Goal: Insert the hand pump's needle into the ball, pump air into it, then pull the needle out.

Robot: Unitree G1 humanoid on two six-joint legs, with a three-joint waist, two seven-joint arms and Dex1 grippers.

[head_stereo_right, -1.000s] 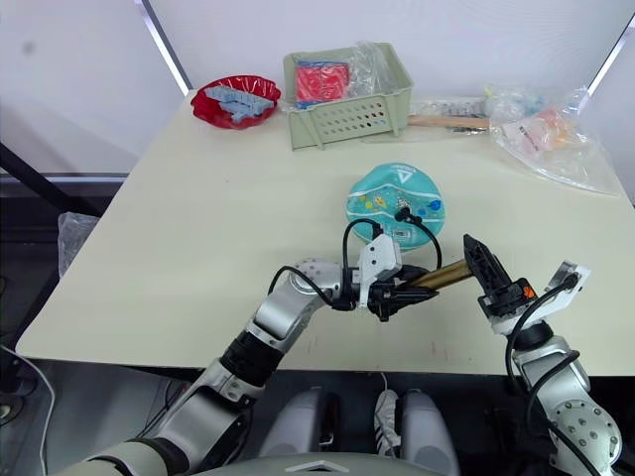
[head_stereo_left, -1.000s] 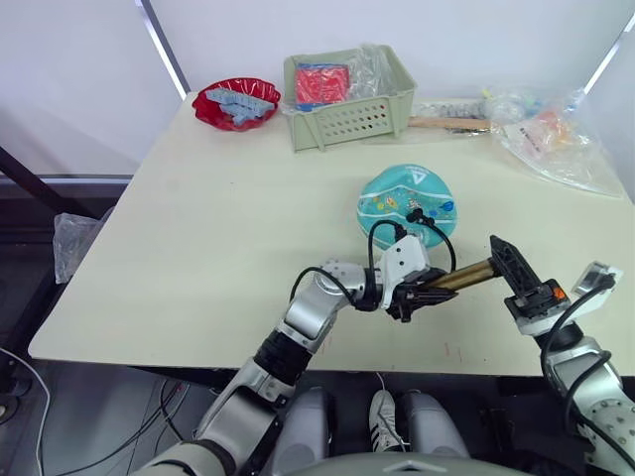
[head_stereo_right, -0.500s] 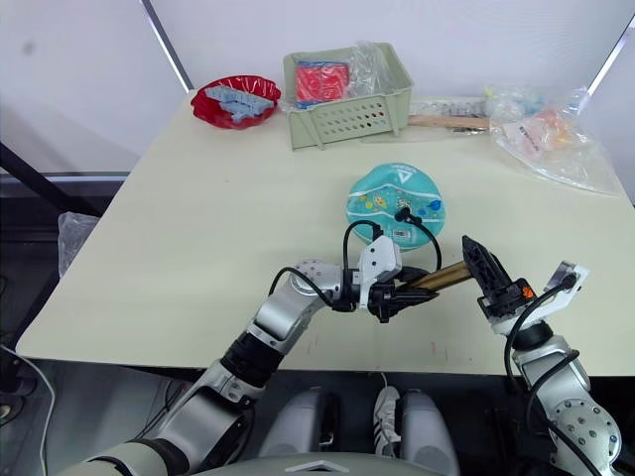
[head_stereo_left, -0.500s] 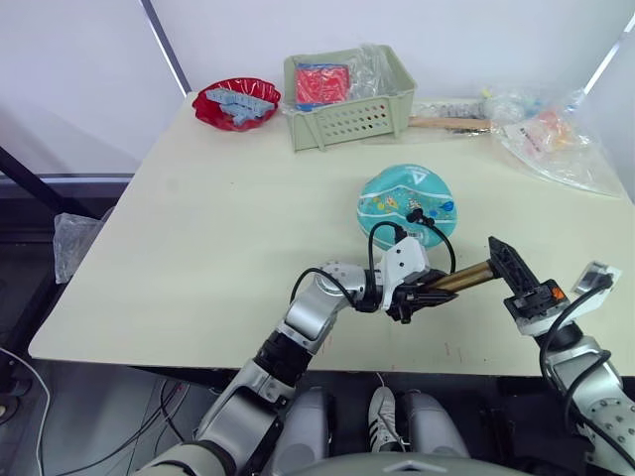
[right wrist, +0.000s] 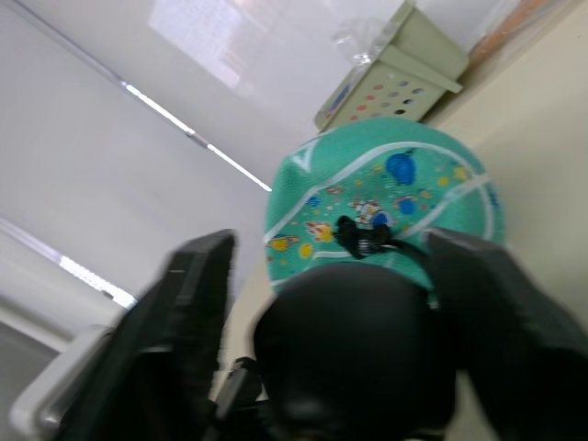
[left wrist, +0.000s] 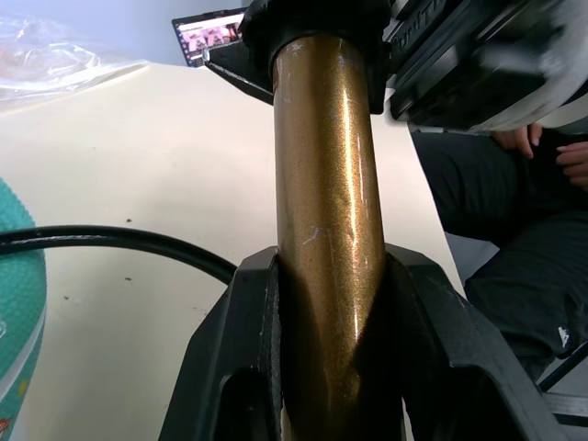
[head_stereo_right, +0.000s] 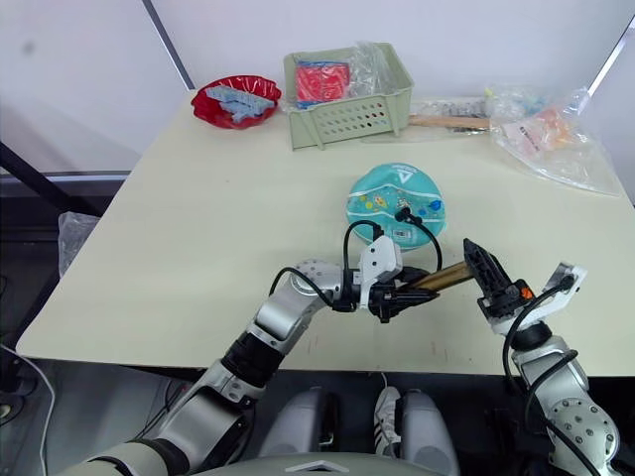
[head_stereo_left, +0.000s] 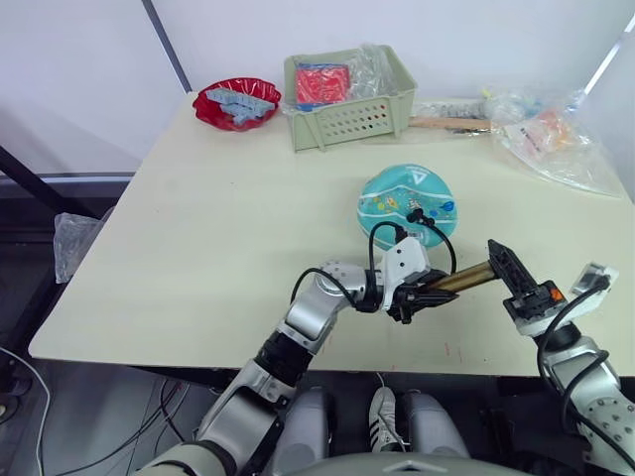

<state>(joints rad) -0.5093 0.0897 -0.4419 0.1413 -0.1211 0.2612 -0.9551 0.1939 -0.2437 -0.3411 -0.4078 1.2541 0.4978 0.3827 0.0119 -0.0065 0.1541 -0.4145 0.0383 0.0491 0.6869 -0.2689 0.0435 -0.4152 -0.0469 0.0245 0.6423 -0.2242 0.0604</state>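
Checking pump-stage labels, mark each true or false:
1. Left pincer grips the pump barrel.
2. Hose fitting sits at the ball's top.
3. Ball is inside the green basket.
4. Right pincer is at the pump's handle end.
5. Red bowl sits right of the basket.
1. True: the left pincer is shut on the hand pump barrel.
2. True: the hose runs to a fitting atop the ball.
3. False: the ball rests on the table, nearer than the green basket.
4. True: the right pincer straddles the black handle.
5. False: the red bowl sits left of it.
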